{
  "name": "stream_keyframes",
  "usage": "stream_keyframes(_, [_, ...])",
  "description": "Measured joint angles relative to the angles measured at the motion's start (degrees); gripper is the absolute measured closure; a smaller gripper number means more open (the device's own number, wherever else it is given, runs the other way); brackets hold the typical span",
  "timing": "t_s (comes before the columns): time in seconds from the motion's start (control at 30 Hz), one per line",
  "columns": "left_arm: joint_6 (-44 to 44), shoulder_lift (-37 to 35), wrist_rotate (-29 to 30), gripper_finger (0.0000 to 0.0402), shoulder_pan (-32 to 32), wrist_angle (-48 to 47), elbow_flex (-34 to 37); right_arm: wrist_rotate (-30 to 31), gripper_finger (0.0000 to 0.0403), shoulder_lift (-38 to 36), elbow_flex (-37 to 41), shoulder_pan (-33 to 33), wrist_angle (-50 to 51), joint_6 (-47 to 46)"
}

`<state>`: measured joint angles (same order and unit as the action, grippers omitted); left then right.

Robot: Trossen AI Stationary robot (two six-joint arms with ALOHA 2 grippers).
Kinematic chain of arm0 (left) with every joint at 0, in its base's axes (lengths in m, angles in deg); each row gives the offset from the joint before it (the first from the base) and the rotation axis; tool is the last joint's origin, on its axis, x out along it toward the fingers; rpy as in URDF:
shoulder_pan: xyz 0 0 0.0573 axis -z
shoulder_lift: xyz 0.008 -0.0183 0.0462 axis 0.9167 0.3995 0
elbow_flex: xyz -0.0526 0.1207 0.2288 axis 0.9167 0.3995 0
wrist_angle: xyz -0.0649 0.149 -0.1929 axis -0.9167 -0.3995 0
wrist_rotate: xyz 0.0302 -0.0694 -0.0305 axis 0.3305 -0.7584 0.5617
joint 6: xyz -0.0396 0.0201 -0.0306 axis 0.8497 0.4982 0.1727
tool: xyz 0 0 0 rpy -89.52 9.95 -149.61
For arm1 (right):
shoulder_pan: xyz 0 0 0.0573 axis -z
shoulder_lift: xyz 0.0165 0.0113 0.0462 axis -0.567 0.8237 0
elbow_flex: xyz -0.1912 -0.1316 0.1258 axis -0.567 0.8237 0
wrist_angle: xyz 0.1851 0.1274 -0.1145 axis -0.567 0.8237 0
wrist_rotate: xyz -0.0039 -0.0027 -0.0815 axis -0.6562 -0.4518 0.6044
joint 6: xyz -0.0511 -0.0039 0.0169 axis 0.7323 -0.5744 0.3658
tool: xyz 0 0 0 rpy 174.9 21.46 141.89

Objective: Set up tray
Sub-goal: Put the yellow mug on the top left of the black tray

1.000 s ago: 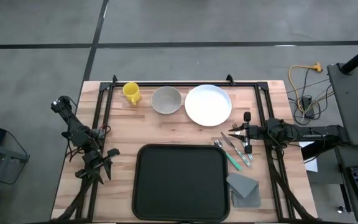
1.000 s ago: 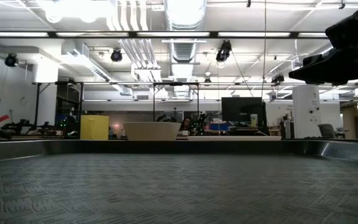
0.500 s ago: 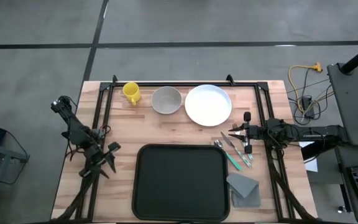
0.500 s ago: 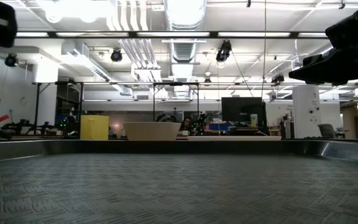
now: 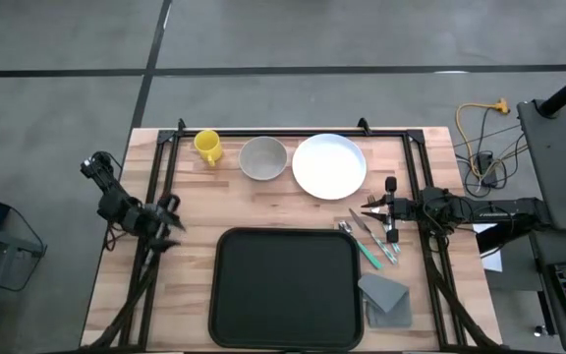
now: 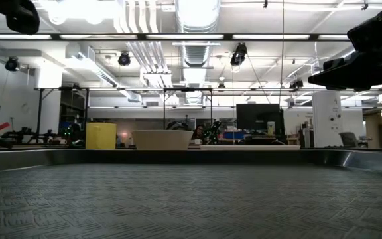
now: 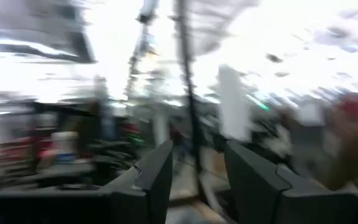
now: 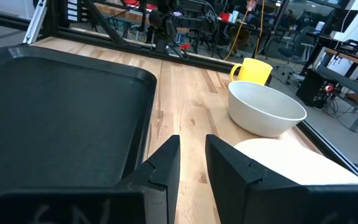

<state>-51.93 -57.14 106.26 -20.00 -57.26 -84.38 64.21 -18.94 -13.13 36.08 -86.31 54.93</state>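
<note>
Your big flat black plastic tray (image 5: 285, 287) looks stiff, light, slick: take its low rim; left gripper (image 5: 166, 218) gapes empty, right gripper (image 5: 369, 207) narrowly parted, empty

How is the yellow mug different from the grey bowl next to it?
The small yellow mug is bright, narrow and has a handle; the round grey bowl is pale, wider and has none. The mug stands nearer the table's left corner, the bowl beside the white plate. Both stand upright, empty, behind the black rectangular tray.
</note>
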Motion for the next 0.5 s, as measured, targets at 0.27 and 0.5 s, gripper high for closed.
stream_keyframes(0.27, [-16.43, 0.14, 8.7, 0.0269, -0.02, 0.33, 0.02, 0.02, 0.0335, 0.02, 0.0, -0.01, -0.02, 0.0])
stream_keyframes(0.5, [-20.2, -0.04, 8.94, 0.0269, -0.07, 2.62, -1.28, 0.03, 0.0335, 0.02, -0.01, -0.01, 0.02, 0.0])
